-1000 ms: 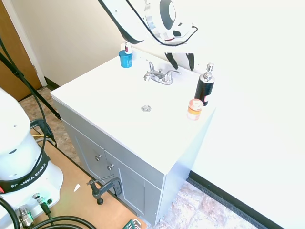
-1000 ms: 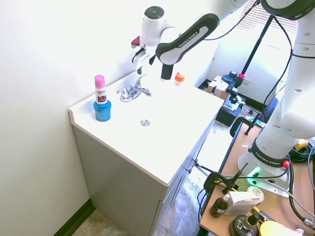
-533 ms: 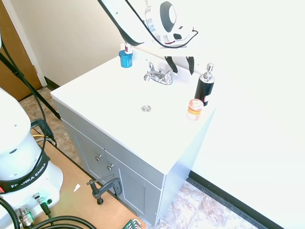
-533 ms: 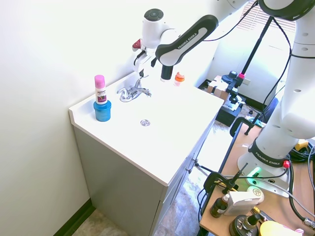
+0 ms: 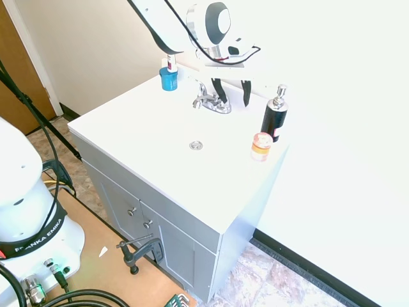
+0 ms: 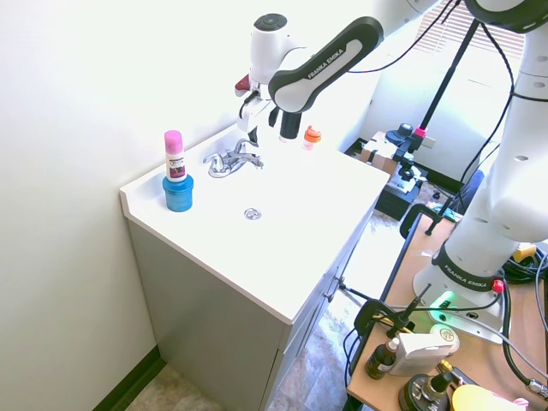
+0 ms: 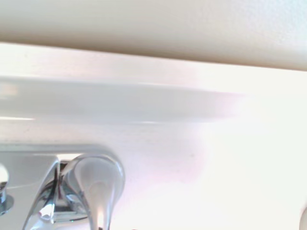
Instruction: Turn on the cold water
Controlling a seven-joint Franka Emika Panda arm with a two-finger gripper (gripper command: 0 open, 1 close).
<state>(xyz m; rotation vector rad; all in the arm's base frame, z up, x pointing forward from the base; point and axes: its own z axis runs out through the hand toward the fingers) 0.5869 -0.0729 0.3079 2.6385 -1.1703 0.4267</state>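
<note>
First exterior view: the small shiny chrome faucet (image 5: 211, 102), with a short curved spout and two slim lever handles, sits at the back of the white vanity table (image 5: 140, 128), behind the round chrome drain (image 5: 196, 146). No water runs from it. The white arm reaches in from the upper left, and its end effector (image 5: 231, 94) hangs just above the faucet's handle on the side nearer the black pump bottle with a chrome top (image 5: 275, 115); the two dark fingers (image 5: 245, 93) point downward and stand apart, clamped on nothing. An orange-capped small jar (image 5: 261, 146) stands just in front of the black bottle, near the table's edge, and a blue round container (image 5: 169, 78) sits at the far back corner. Second exterior view: the arm comes in from the upper right, and the end effector (image 6: 254, 134) hovers close over the faucet (image 6: 230, 160), its fingers parted. The blue container (image 6: 178, 193) carries a pink-capped stick (image 6: 174, 155) standing upright on it, to the left of the faucet, and the drain (image 6: 252, 214) lies in front. Wrist view: one rounded chrome lever handle (image 7: 94, 187) of the faucet fills the lower left, blurred, with the white backsplash ledge (image 7: 120, 103) behind it.
</note>
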